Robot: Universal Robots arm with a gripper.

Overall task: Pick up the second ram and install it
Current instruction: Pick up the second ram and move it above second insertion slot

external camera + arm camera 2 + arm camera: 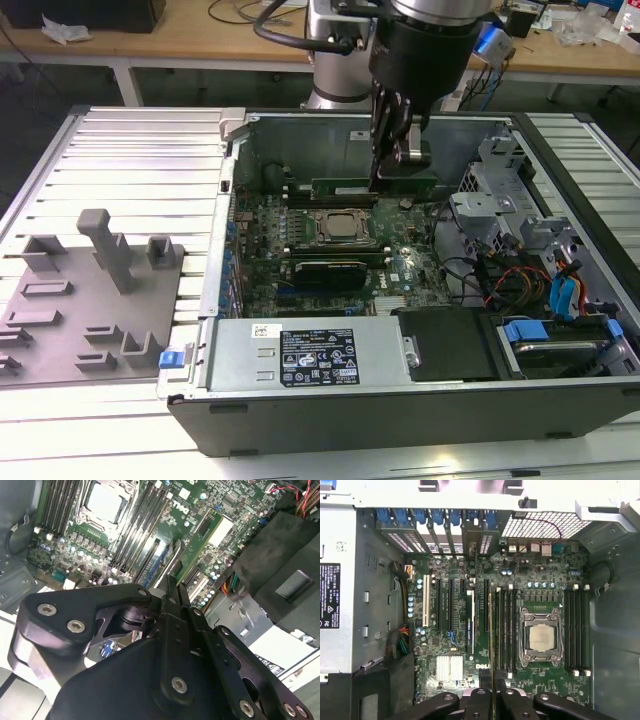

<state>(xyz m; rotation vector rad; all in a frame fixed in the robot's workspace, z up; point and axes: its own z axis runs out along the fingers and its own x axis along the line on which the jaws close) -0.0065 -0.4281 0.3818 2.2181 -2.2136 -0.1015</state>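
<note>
My gripper (pixel 385 172) hangs inside the open computer case, above the motherboard (pixel 400 270). It is shut on the second ram (pixel 350 188), a thin green stick held level and on edge, above the board and apart from it. In the first wrist view the ram (pixel 491 630) shows edge-on as a thin line running out from the closed fingertips of the gripper (pixel 492 695). It lies over the long black slots (pixel 506 630) beside the silver CPU socket (pixel 541 637). In the second wrist view the gripper (pixel 173 587) has its fingers pressed together over the board.
A black block-shaped card (pixel 325 270) sits on the near side of the CPU socket (pixel 338 228). The grey power supply (pixel 310 355) fills the front of the case. Drive bays and cables (pixel 560 300) crowd the exterior view's right. A grey moulded tray (pixel 90 300) lies outside on the exterior view's left.
</note>
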